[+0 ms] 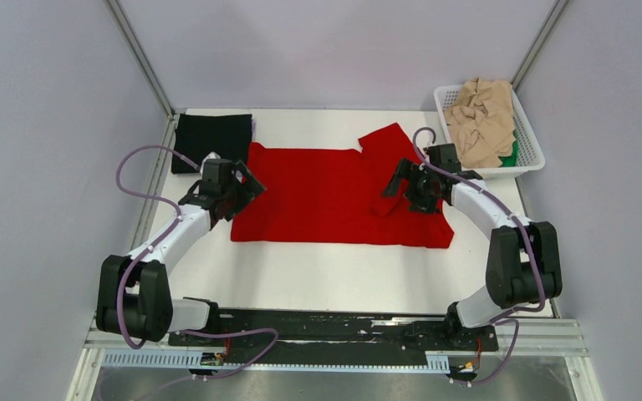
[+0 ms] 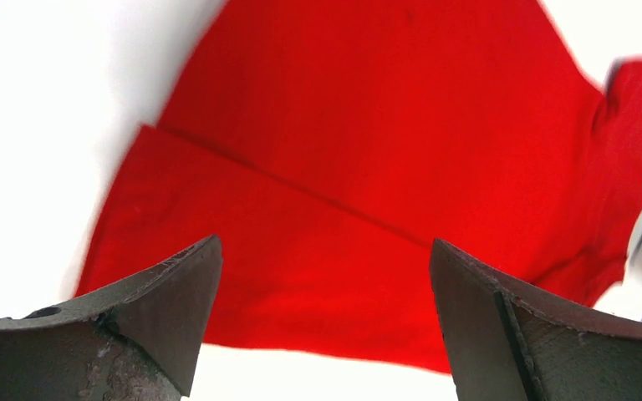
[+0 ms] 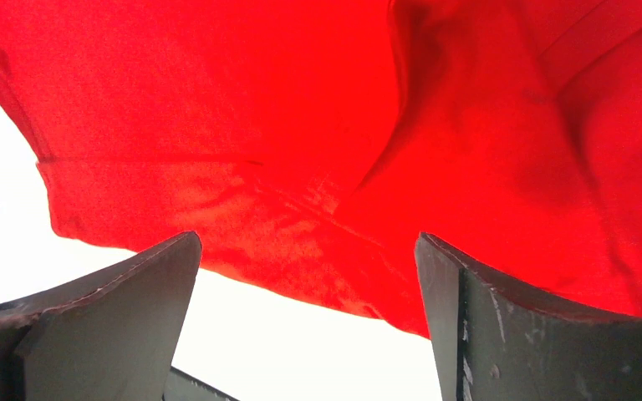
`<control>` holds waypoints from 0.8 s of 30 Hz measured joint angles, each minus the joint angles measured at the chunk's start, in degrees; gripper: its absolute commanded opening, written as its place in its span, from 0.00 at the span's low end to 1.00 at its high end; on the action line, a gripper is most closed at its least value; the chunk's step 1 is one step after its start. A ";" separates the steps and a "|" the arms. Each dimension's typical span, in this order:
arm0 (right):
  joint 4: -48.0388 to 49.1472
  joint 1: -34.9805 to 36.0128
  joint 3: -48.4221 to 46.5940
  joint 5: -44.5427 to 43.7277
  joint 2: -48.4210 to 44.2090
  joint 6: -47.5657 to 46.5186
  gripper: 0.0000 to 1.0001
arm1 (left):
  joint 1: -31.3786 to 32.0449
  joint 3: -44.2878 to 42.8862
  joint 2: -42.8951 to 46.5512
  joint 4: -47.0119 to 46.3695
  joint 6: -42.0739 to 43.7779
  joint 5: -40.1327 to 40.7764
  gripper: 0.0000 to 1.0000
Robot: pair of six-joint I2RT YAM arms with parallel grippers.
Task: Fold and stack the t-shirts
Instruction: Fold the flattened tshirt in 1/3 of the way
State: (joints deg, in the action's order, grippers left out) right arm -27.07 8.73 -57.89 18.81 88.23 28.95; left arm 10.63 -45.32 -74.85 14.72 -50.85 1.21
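A bright red t-shirt (image 1: 326,196) lies spread across the middle of the table, with a fold line along one side and one sleeve (image 1: 389,142) sticking out at the back. My left gripper (image 1: 248,182) hovers open over the shirt's left edge. In the left wrist view its jaws stand wide apart (image 2: 326,280) above the red cloth (image 2: 384,150), holding nothing. My right gripper (image 1: 394,185) is open over the shirt's right part. In the right wrist view (image 3: 309,280) only rumpled red cloth (image 3: 259,109) and white table show between its fingers. A folded black t-shirt (image 1: 212,140) lies at the back left.
A white lattice basket (image 1: 531,160) stands at the back right corner, holding crumpled beige t-shirts (image 1: 485,121) with a bit of green one (image 1: 512,154) beneath. Grey walls and metal posts close in the table on three sides. Bare white table lies in front of the red shirt.
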 measured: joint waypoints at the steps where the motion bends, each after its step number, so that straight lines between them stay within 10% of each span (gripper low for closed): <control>1: 0.04 0.68 0.52 0.39 0.50 0.17 1.00 | 0.61 1.03 0.00 -0.85 0.37 -1.07 1.00; 24: 1.66 9.18 -27.36 -6.71 25.07 5.31 1.00 | 2.36 4.76 -0.72 -7.34 2.36 -5.18 1.00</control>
State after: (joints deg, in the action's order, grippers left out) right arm -25.41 17.91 -85.25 12.10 113.30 34.26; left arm 12.99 -40.56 -75.57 7.38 -48.49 -3.97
